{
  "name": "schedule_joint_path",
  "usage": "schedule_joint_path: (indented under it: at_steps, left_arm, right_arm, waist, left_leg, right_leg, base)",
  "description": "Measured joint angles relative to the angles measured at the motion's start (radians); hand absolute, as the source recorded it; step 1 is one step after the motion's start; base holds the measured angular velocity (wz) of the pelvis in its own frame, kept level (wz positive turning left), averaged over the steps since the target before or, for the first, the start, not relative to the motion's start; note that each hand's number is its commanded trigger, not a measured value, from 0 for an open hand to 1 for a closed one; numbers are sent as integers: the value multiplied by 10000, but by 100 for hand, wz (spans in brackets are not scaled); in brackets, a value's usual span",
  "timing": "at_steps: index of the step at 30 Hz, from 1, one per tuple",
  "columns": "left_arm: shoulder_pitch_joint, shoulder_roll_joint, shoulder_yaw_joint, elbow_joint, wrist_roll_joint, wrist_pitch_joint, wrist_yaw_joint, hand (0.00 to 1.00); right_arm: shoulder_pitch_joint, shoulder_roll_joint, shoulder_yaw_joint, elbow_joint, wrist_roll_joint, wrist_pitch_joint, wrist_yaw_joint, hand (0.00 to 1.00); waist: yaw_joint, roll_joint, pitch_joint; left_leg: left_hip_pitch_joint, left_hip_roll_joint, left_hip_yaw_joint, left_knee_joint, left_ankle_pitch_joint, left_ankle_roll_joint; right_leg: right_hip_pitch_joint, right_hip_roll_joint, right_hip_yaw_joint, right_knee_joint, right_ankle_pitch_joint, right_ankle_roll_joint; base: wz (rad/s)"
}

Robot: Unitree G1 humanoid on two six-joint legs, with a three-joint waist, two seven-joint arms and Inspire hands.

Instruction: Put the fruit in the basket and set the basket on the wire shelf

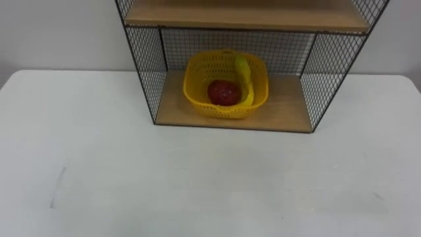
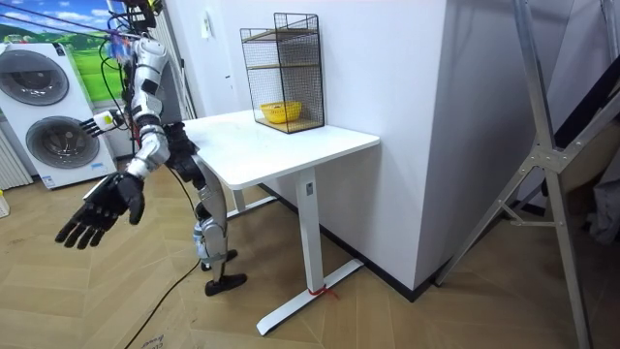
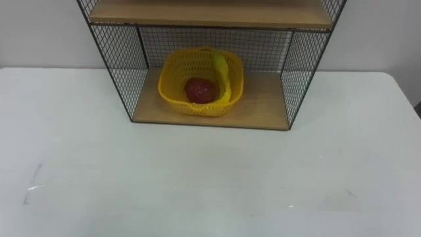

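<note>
- Room view: our robot's right hand (image 2: 102,208) hangs well apart from the table (image 2: 291,145), fingers spread wide and holding nothing.
- The fruit (image 1: 224,92) lies in the basket (image 1: 197,79), which sits on the lower board of the shelf (image 1: 141,72); we judge the job done, hence the free hand.

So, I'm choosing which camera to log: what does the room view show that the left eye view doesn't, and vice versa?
Room view: the robot standing beside the table, right hand open, washers behind. Left eye view: the fruit inside the basket. Both: basket on the shelf's bottom board, on the table.
</note>
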Motion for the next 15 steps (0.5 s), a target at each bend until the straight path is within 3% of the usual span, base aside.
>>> schedule_joint_path:
  at_steps: [2,3,4,5,6,7,8,10,12,15]
  left_arm:
    - [-180,-591,-301,576,58,36,-584,0]
    - [-322,-1103,-666,1030,381,237,-1012,0]
    - [-407,-1691,-909,1589,1237,525,-1571,0]
    - [-433,-1987,-1039,1879,1763,672,-1859,0]
    - [-441,-2521,-1527,2421,2836,1011,-2430,0]
    - [-454,-2801,-2155,2960,3926,1369,-3027,0]
    - [-468,-2852,-2582,3213,4470,1574,-3289,0]
    - [-561,-2948,-4206,3398,6580,2265,-4019,0]
    - [-782,-2928,-5205,3370,7727,2520,-4405,0]
    - [-1265,-2953,-6611,3287,9587,3044,-5046,0]
  right_arm:
    - [-97,399,501,938,-338,208,790,0]
    - [-229,751,804,1476,-820,348,1228,0]
    - [-466,1023,1229,2112,-1854,577,1627,0]
    - [-585,1157,1484,2362,-2493,721,1787,0]
    - [-814,1382,2185,2887,-3903,1018,2200,0]
    - [-1101,1518,3146,3329,-5161,1382,2566,0]
    - [-1304,1549,3747,3514,-5808,1586,2714,0]
    - [-1865,1536,5642,3844,-8159,2181,3179,0]
    - [-2338,1517,6399,3900,-9192,2322,3502,0]
    - [-2923,1534,7427,3562,-10551,2964,4152,0]
  waist:
    - [-51,-40,-28]
    - [-40,-59,-30]
    - [-15,-77,-44]
    - [-22,-81,-40]
    - [-35,-111,-41]
    - [30,-145,-43]
    - [60,-148,-43]
    - [38,-153,-24]
    - [8,-152,-16]
    - [19,-147,1]
  left_leg:
    - [113,1,2,-96,7,-12]
    - [217,16,27,-137,13,-22]
    - [359,36,91,-165,19,-31]
    - [451,48,134,-178,18,-30]
    - [637,51,188,-222,17,-28]
    - [802,53,224,-272,15,-27]
    - [876,63,230,-272,14,-25]
    - [1109,59,173,-327,15,-26]
    - [1385,22,102,-481,21,-34]
    - [1747,5,91,-601,38,-59]
  right_leg:
    - [137,-6,-17,-74,1,-2]
    - [242,3,-14,-122,9,-3]
    - [373,4,-1,-150,14,2]
    - [450,0,0,-160,16,4]
    - [590,-7,28,-166,16,6]
    - [721,5,78,-184,18,10]
    - [799,18,84,-214,26,21]
    - [1153,36,-6,-495,134,45]
    - [1520,35,-83,-750,199,73]
    - [1899,28,-118,-854,219,86]
  base:
    - [7]
    - [-5]
    - [-12]
    - [-20]
    - [-17]
    - [-15]
    - [-9]
    - [13]
    - [29]
    - [6]
